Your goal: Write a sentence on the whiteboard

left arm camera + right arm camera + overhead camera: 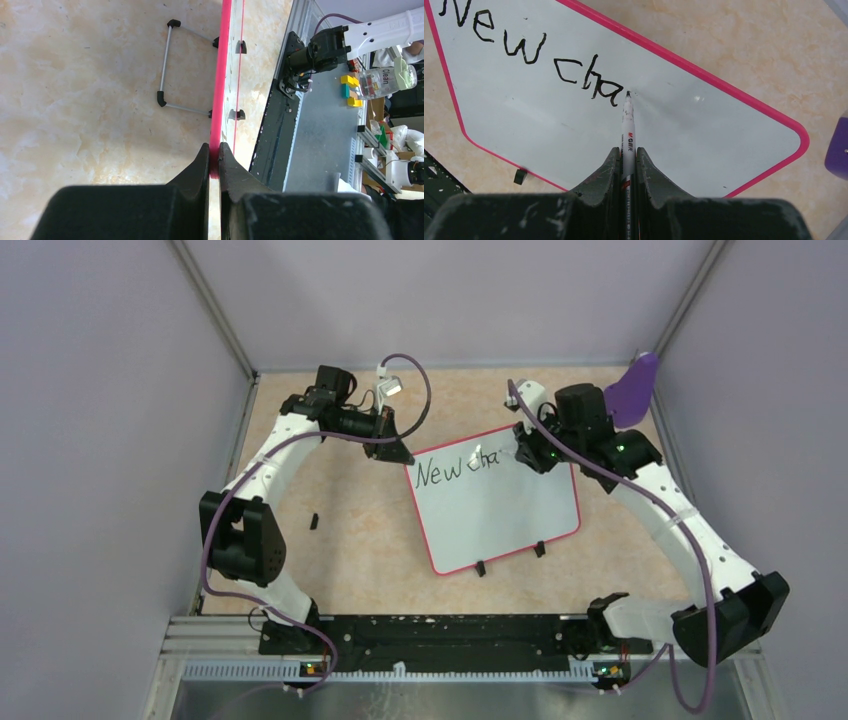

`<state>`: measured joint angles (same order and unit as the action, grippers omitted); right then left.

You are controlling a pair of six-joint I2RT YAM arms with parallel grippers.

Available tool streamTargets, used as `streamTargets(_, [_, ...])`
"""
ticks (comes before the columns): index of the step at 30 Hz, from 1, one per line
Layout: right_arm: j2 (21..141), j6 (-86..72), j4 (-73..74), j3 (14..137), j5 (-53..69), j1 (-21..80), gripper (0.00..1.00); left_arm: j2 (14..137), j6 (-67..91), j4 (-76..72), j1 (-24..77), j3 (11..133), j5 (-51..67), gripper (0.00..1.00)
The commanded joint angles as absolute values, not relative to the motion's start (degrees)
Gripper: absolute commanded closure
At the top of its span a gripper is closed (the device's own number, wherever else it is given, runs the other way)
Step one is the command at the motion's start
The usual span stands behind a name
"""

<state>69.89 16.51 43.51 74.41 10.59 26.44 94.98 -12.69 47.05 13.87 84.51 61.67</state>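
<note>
The whiteboard (500,515) lies tilted on the table, white with a red-pink rim and two black clip feet on its near edge. The sentence (455,468) reads "New cha" in dark marker along its far edge; it also shows in the right wrist view (529,55). My left gripper (392,450) is shut on the board's far left corner, pinching the pink rim (215,159). My right gripper (527,452) is shut on a white marker (627,135), whose black tip (628,94) touches the whiteboard (704,130) just right of the last "a".
A purple object (634,388) stands at the far right corner by the wall. A small black piece (314,521) lies on the table left of the board. A wire stand (167,65) shows under the board in the left wrist view. Grey walls enclose the table.
</note>
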Motion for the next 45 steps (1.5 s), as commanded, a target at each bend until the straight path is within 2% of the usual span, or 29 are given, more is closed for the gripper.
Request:
streamTargets(1, [70.7, 17.1, 42.1, 76.2, 10.8, 26.1, 1.00, 94.1, -14.3, 48.3, 15.0, 84.2, 61.2, 1.00])
streamTargets(20, [67.4, 15.5, 41.1, 68.9, 10.3, 26.1, 1.00, 94.3, -14.4, 48.4, 15.0, 84.0, 61.2, 1.00])
streamTargets(45, [71.0, 16.4, 39.6, 75.1, 9.1, 25.6, 1.00, 94.0, -14.3, 48.4, 15.0, 83.8, 60.7, 1.00])
